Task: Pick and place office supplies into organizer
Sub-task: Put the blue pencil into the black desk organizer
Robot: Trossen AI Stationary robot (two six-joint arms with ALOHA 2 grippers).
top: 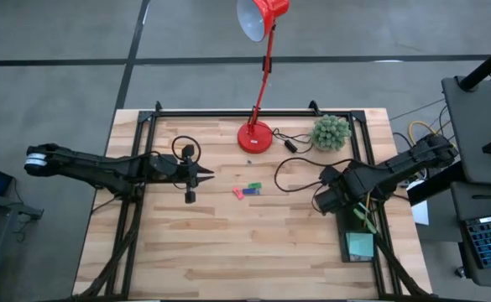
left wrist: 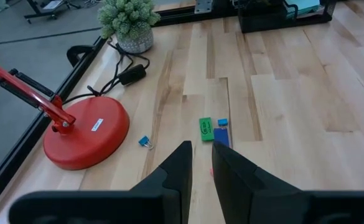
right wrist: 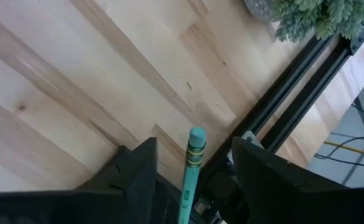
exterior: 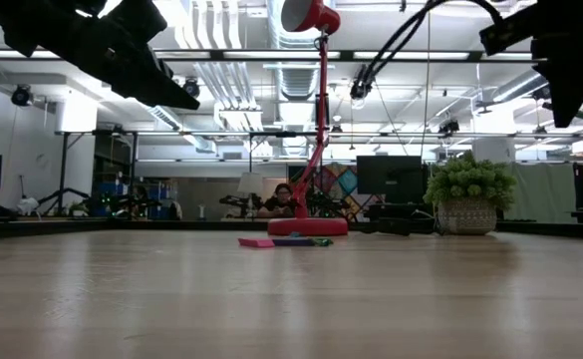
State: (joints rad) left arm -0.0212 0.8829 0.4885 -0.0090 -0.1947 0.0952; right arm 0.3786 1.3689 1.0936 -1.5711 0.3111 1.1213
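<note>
My right gripper (top: pixel 323 200) hangs open at the table's right side, beside the far end of the dark organizer (top: pixel 356 226), which holds a light-teal sticky-note pad (top: pixel 360 245). In the right wrist view a teal pen (right wrist: pixel 193 165) stands between the spread fingers of that gripper (right wrist: pixel 195 142) with a gap on each side; what it rests on is hidden. Small pink, green and blue pieces (top: pixel 247 190) lie flat mid-table. My left gripper (top: pixel 205 174) waits above the table's left half, its fingers (left wrist: pixel 182 168) a narrow gap apart, with nothing between them.
A red desk lamp stands on its round base (top: pixel 255 137) at the far middle, its cord trailing toward a green ball plant (top: pixel 331 132) at the far right. A blue clip (left wrist: pixel 144 142) lies near the lamp base. Black frame rails (top: pixel 253 112) border the table.
</note>
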